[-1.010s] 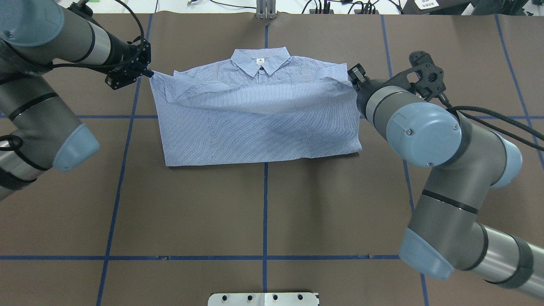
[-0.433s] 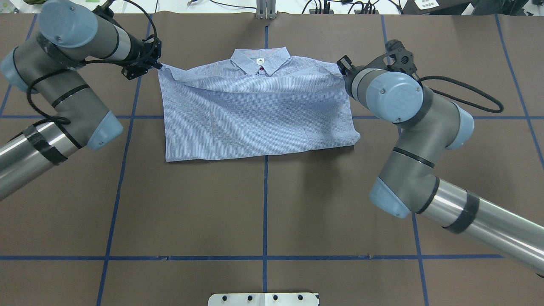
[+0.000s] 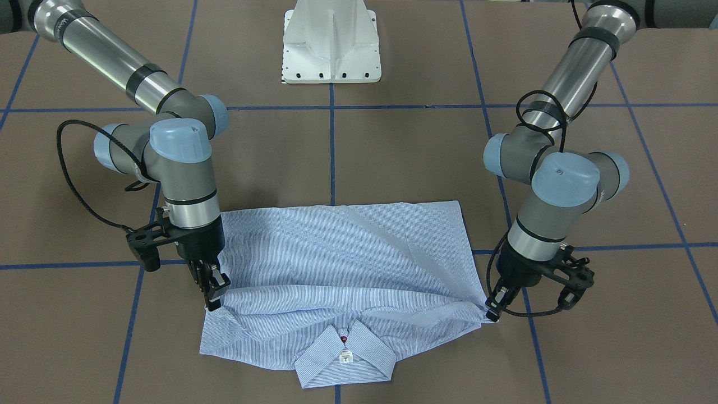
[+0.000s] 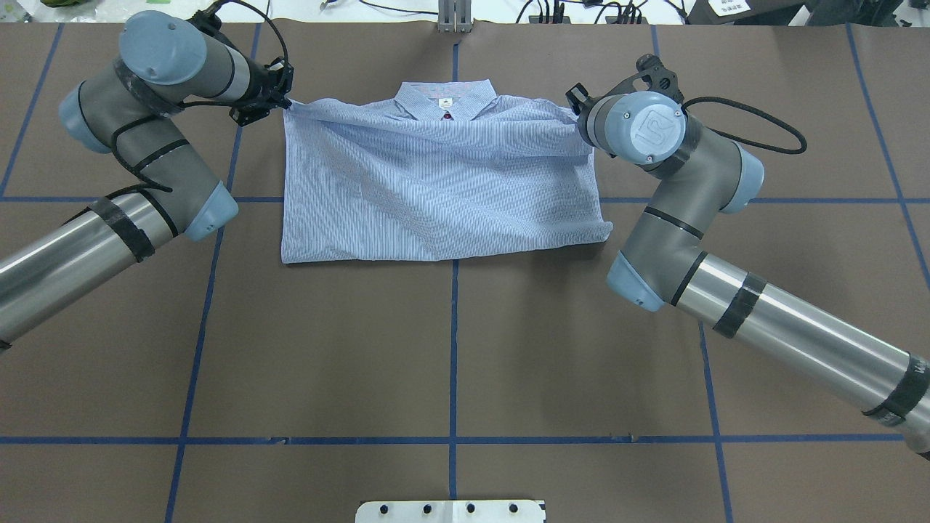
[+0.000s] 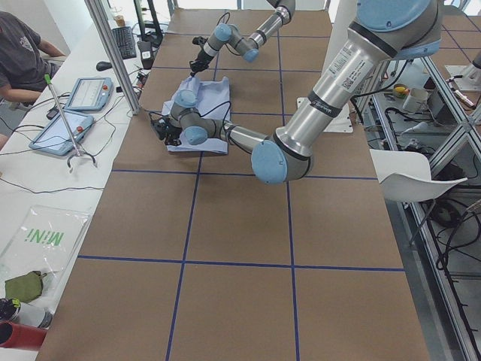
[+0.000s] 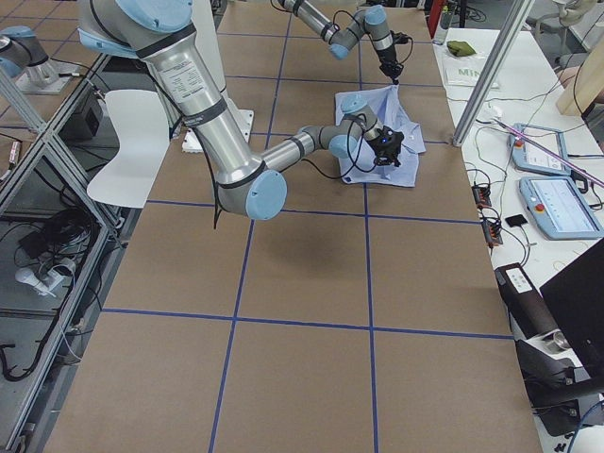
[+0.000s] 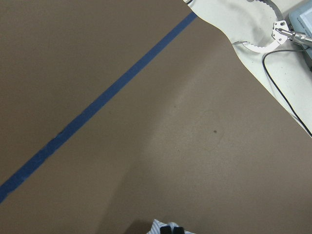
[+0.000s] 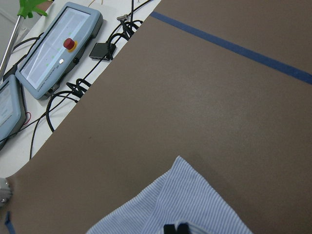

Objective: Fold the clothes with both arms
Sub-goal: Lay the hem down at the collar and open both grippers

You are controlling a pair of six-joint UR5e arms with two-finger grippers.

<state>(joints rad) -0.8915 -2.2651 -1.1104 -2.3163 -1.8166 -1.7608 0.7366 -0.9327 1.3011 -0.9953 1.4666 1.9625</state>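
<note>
Left end effector (image 3: pixel 493 315): fingers clamped together on one corner of the shirt's (image 3: pixel 348 258) folded-over upper layer, low over the bench (image 3: pixel 404 163). Right end effector (image 3: pixel 213 297): fingers clamped on the opposite corner of that layer. The shirt, light blue with fine white stripes, lies on the bench on the side away from the robot's base. Its upper layer ends just short of the collar (image 3: pixel 364 348) and creases diagonally between the two grips. The collar is exposed, with a white label (image 3: pixel 345 355) and a red button (image 3: pixel 343 338) showing. Left arm (image 3: pixel 561 185) and right arm (image 3: pixel 179 163) angle down at the shirt's two sides.
</note>
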